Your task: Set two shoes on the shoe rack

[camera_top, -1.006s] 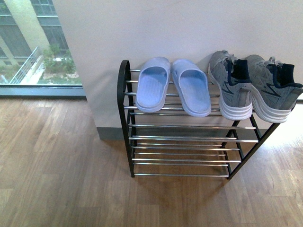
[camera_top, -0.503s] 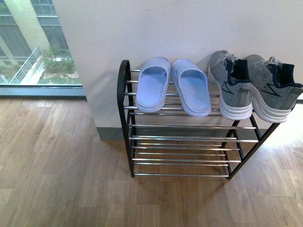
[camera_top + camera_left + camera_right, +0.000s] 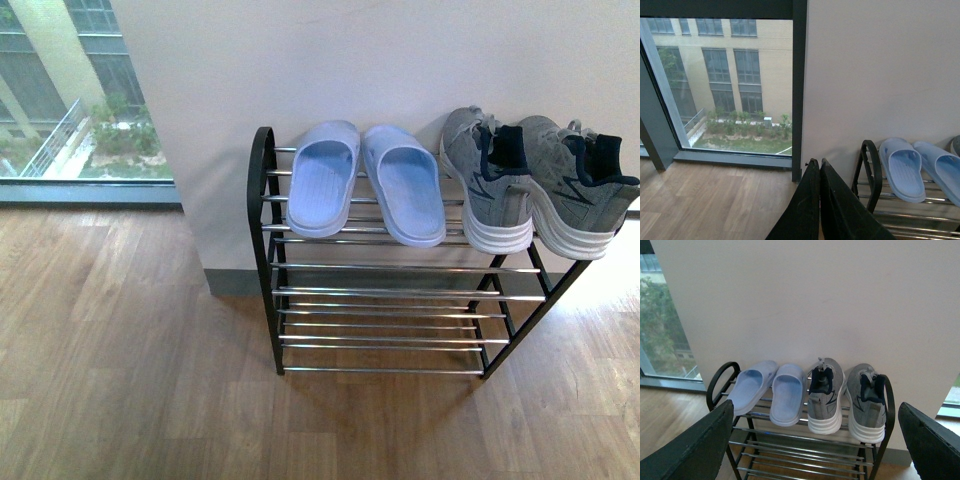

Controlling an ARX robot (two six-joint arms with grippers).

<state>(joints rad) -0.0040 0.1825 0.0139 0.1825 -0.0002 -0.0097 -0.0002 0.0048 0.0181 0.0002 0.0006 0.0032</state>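
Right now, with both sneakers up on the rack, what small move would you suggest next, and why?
Probably none beyond holding both arms back. The two sneakers sit side by side on the shoe rack top tier beside the blue slippers. The left gripper is shut and empty, the right gripper open, both well clear.

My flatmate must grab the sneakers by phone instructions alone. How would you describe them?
Find the black-framed shoe rack against the white wall. On its top tier, right of the pale blue slippers, sit the grey knit sneakers. Thick white soles and navy lining set them apart.

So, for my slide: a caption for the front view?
Grey sneakers and blue slippers side by side on the rack's top tier.
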